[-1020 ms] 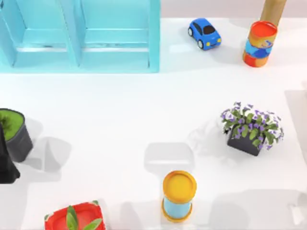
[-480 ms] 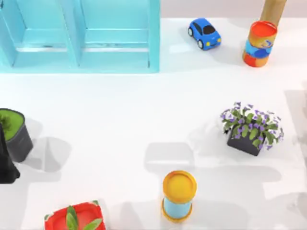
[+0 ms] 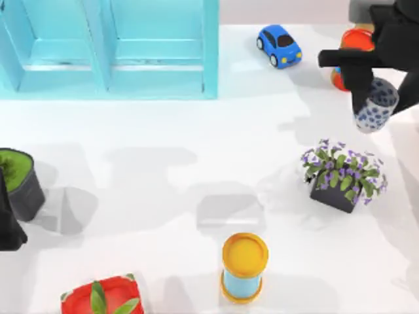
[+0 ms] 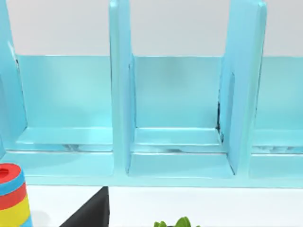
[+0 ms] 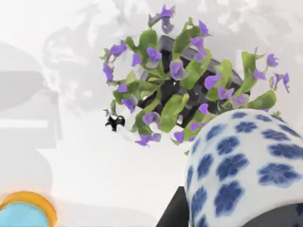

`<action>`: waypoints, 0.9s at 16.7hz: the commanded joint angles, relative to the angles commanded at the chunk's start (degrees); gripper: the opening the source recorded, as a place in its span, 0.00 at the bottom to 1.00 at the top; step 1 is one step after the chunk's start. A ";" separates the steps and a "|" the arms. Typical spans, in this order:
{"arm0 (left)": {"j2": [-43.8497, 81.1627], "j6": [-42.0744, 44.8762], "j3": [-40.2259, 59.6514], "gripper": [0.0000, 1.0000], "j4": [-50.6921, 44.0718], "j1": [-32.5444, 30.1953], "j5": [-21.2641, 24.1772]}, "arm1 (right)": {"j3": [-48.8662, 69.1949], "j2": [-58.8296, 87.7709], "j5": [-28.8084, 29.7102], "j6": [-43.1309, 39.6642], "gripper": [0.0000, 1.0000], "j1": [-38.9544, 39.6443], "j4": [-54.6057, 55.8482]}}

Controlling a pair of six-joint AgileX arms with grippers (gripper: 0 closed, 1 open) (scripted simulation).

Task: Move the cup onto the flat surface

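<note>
Hidden and cut-off parts

The red-topped orange-and-blue can [image 3: 342,60] is mostly hidden behind the black right arm; the red square planter [image 3: 98,297] is cut by the edge.

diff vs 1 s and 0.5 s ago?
The right gripper has come into the top view at the table's far right, carrying the cup above the purple flower pot. Blue toy car, yellow-topped can and shelf are unmoved.

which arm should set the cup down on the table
Right. Its claw already holds the cup tilted in the air at the table's far right, above the purple flower pot. The left arm is parked at the left edge.
</note>
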 joint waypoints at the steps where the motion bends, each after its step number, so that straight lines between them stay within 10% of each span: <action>1: 0.00 0.00 0.00 1.00 0.00 0.00 0.00 | 5.09 3.78 0.16 4.04 0.00 3.94 -1.04; 8: 0.00 0.00 0.00 1.00 0.00 0.00 0.00 | 27.56 23.17 1.26 24.47 0.00 23.88 -6.71; 15: 0.00 0.00 0.00 1.00 0.00 0.00 0.00 | 28.42 24.49 1.20 25.87 0.00 25.07 -6.82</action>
